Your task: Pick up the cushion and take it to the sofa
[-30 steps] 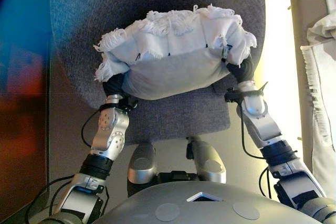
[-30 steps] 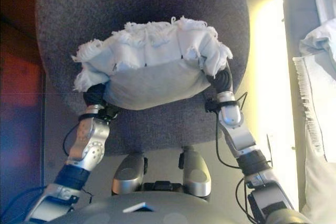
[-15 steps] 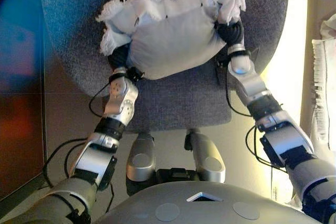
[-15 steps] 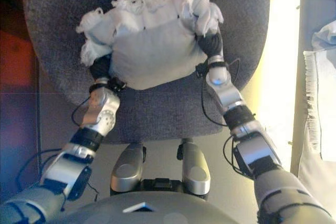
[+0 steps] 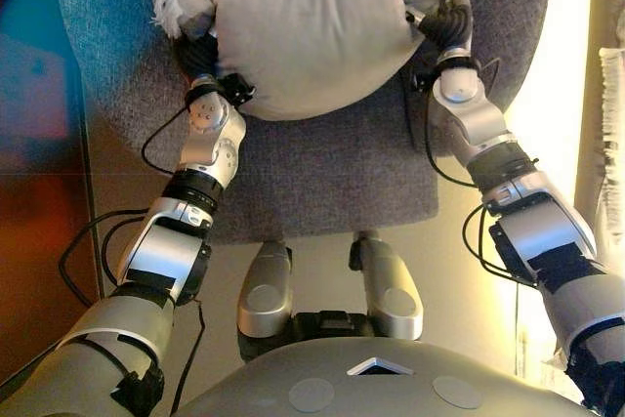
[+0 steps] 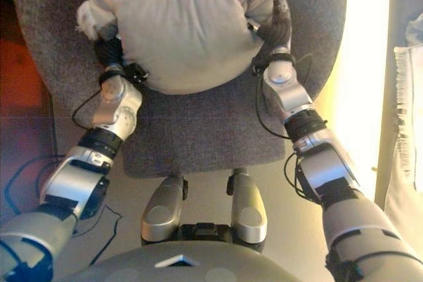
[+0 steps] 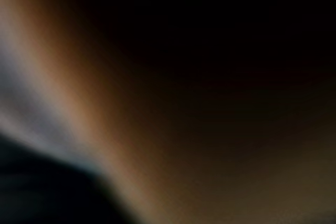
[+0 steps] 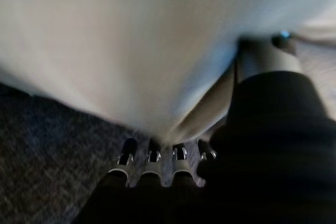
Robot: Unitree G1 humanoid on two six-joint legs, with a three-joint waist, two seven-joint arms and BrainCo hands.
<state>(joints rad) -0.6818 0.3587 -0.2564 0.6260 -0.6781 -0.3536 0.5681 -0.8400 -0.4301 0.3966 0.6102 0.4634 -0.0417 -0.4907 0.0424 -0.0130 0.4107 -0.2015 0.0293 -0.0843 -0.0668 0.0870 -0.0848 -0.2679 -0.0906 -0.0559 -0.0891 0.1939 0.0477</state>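
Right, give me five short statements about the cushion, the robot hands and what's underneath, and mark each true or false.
1. The cushion is held between both robot hands. True: the left robot hand is at one side and the right robot hand at the other.
2. The cushion is over a grey upholstered seat. True.
3. The cushion is dark red. False: it is pale, off-white, with a fringed edge.
4. Only the right robot hand touches the cushion. False: the left one is against it too.
5. The right wrist view shows that robot hand's fingertips against the pale cushion. True.
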